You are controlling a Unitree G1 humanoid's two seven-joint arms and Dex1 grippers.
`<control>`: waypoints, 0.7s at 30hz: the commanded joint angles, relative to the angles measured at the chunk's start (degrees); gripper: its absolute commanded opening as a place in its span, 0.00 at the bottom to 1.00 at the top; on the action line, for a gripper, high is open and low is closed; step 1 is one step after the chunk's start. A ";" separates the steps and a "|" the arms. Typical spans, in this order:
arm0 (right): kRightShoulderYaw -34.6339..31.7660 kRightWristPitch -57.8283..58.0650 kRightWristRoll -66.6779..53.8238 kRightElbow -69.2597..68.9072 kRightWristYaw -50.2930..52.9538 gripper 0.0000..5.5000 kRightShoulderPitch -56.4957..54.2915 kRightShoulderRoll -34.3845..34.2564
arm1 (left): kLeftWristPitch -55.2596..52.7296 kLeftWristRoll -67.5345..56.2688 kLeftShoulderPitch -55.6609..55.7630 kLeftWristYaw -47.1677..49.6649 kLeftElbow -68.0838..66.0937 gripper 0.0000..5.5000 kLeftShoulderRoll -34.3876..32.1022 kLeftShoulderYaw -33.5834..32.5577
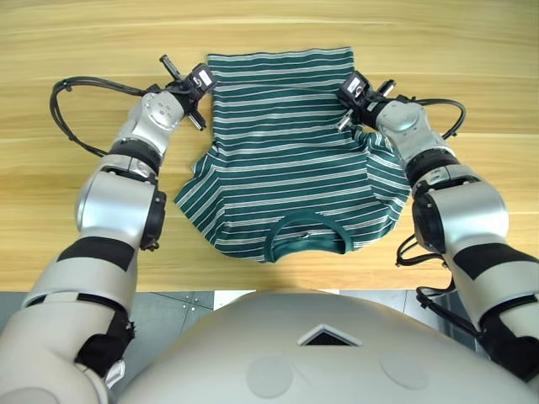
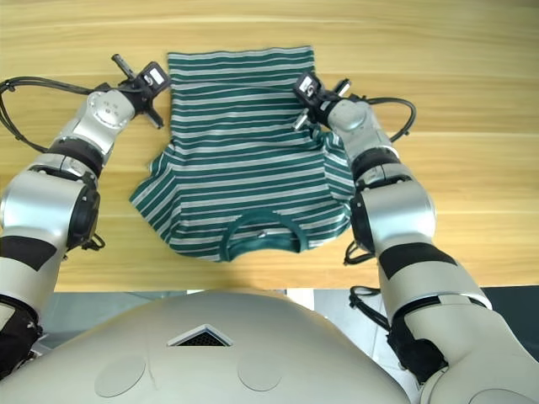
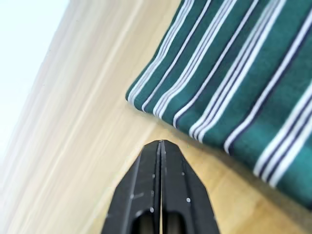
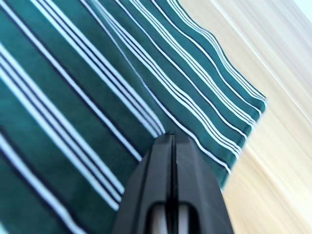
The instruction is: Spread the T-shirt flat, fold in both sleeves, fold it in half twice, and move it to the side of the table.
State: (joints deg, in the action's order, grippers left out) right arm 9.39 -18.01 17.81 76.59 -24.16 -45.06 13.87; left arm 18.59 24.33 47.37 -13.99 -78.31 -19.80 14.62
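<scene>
A green T-shirt (image 1: 286, 160) with white and thin dark stripes lies in the middle of a pale wood-grain table (image 1: 84, 34). Its straight hem is on the far side and its ribbed round collar (image 1: 307, 236) is toward the robot. The knit cloth is smooth and nearly rectangular at the hem end. At the shoulder end it is wider and rumpled, and its edges curl in soft folds.

The left gripper (image 3: 161, 144) hangs over bare wood just beside the shirt's far left hem corner, apart from the cloth. Its black, tapered fingers are pressed together with nothing between them. The right gripper (image 4: 171, 136) sits over the striped fabric near the right edge, and its matching matte fingers are likewise closed tip to tip. Whether they pinch any cloth cannot be told. Black cables (image 1: 63, 109) loop over the table beside each silver forearm.
</scene>
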 commanded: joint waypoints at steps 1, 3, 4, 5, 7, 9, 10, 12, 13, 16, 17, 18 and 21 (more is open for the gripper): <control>-0.83 -2.06 -1.54 -0.68 -3.43 0.00 1.32 -1.50 | 4.18 -0.82 1.41 -0.15 0.29 0.01 0.39 -1.49; -1.09 -2.96 -2.02 -0.95 -3.68 0.00 1.20 -1.69 | 5.59 -0.94 1.33 -1.18 0.31 0.01 0.80 -1.94; -1.79 -4.08 -2.75 -1.26 -3.62 0.00 1.01 -1.86 | 6.55 -1.25 1.31 -1.90 0.39 0.01 0.98 -2.35; -2.84 -5.51 -3.72 -1.66 -3.01 0.00 0.74 -2.00 | 7.52 -1.88 1.41 -2.53 0.52 0.01 1.10 -2.90; -5.27 -8.05 -5.90 -2.37 -0.70 0.00 0.05 -1.83 | 9.52 -4.58 1.60 -5.57 0.85 0.01 1.08 -5.26; -6.10 -10.51 -6.36 -3.07 1.32 0.00 0.01 -0.61 | 12.02 -8.67 1.49 -11.46 1.42 0.01 0.96 -8.62; -6.50 -11.88 -6.49 -3.57 2.38 0.00 0.04 0.48 | 14.10 -11.23 0.87 -16.37 1.99 0.01 0.62 -10.38; -7.49 -13.42 -6.97 -4.27 3.12 0.00 0.29 2.76 | 17.90 -15.36 -0.67 -24.51 3.27 0.01 -0.36 -12.90; -7.73 -13.30 -6.90 -4.33 3.24 0.00 0.48 3.91 | 19.68 -16.61 -1.40 -27.29 3.89 0.01 -0.82 -13.60; -7.48 -12.13 -6.30 -3.88 3.65 0.00 1.24 6.31 | 23.01 -19.95 -3.60 -33.16 5.34 0.01 -1.79 -15.52; -7.32 -11.94 -6.48 -3.88 2.54 0.00 1.56 6.47 | 23.79 -20.93 -4.36 -35.16 5.81 0.01 -1.97 -15.97; -6.68 -11.91 -6.17 -3.92 1.67 0.00 1.77 6.39 | 24.73 -21.87 -5.13 -37.64 6.39 0.01 -2.12 -16.18; -4.42 -9.06 -4.17 -3.03 1.78 0.00 1.16 5.42 | 25.79 -24.66 -6.47 -43.14 8.05 0.01 -1.94 -17.04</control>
State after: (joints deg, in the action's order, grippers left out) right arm 3.33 -29.43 12.33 72.80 -22.37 -43.53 20.20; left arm 43.70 1.78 41.72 -53.63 -71.82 -21.42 -1.61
